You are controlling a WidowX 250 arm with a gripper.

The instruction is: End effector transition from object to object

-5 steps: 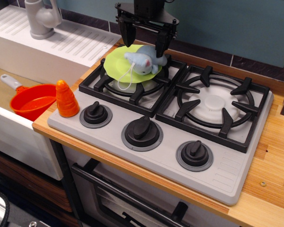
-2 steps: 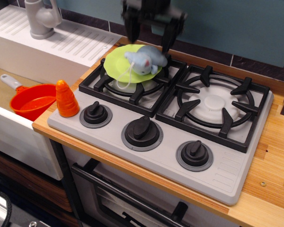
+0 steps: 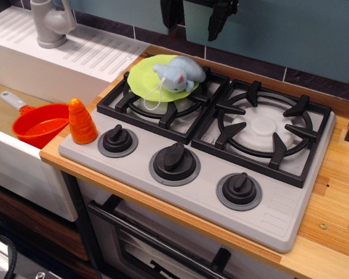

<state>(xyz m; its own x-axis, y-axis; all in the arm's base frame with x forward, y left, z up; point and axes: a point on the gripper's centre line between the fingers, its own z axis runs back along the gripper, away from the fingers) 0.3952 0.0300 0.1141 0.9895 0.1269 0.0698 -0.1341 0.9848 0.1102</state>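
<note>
Bright, even light; sharp focus

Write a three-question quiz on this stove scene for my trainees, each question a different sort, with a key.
1. True or false: the end effector is gripping the blue plush toy.
2. What does the plush toy rest on? A) green plate B) orange pot C) right burner
3. Fill in: the orange cone stands at the stove's ____ front corner as pictured.

Key: 1 false, since its two fingers hang open and empty above the toy. 2 A, the green plate on the left burner. 3 left, beside the orange pot.
</note>
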